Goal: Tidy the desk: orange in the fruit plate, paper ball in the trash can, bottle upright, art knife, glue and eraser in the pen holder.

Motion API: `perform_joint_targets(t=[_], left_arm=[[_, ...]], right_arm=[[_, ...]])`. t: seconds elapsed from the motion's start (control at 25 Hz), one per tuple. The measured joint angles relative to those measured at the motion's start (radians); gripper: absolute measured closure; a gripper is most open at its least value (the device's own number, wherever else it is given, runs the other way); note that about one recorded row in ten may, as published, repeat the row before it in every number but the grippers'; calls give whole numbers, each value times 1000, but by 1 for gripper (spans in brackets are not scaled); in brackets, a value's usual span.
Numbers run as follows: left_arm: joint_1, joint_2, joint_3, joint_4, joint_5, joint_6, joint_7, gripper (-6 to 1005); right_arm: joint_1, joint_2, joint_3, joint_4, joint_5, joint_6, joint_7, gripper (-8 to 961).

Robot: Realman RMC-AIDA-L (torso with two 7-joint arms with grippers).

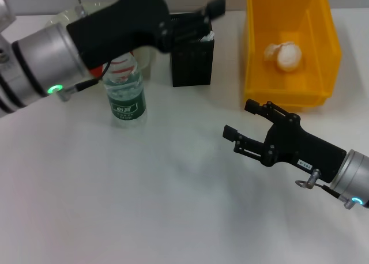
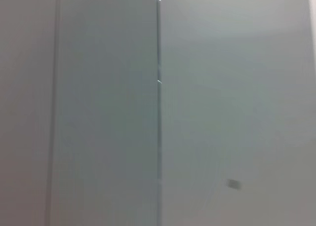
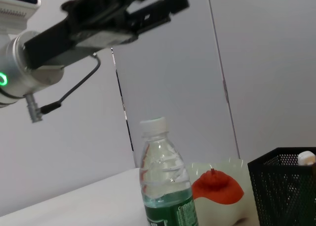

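The bottle (image 1: 125, 91) stands upright on the white desk, with its white cap (image 3: 153, 123) on. A paper ball (image 1: 284, 55) lies in the yellow trash can (image 1: 320, 62). The orange (image 3: 217, 186) rests in the pale fruit plate (image 3: 237, 206) behind the bottle. In the black mesh pen holder (image 1: 192, 59) a white item (image 3: 306, 158) pokes up. My left gripper (image 1: 209, 11) hovers high above the pen holder, open and holding nothing. In front of the trash can my right gripper (image 1: 241, 121) hangs low over the desk, open and empty. Art knife, glue and eraser are not identifiable.
My left arm (image 1: 86, 39) reaches across the back of the desk above the bottle and hides most of the fruit plate (image 1: 69, 15). The left wrist view shows only a grey wall panel. Bare white desk (image 1: 144, 195) spreads across the front.
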Motion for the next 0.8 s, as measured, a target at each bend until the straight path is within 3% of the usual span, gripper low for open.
perform_joint_targets(t=[0.16, 0.36, 0.64, 0.8], left_arm=[[-5, 0, -152, 1, 191, 198, -160, 197], [-2, 2, -310, -15, 351, 399, -218, 197], [11, 0, -369, -91, 575, 517, -213, 197], [9, -5, -372, -174, 624, 522, -161, 197]], right_arm=[[-1, 0, 0, 0, -2, -15, 0, 129], [-14, 0, -1, -2, -5, -43, -5, 129], [-24, -4, -7, -15, -7, -95, -8, 129], [-30, -9, -15, -38, -21, -123, -10, 129]])
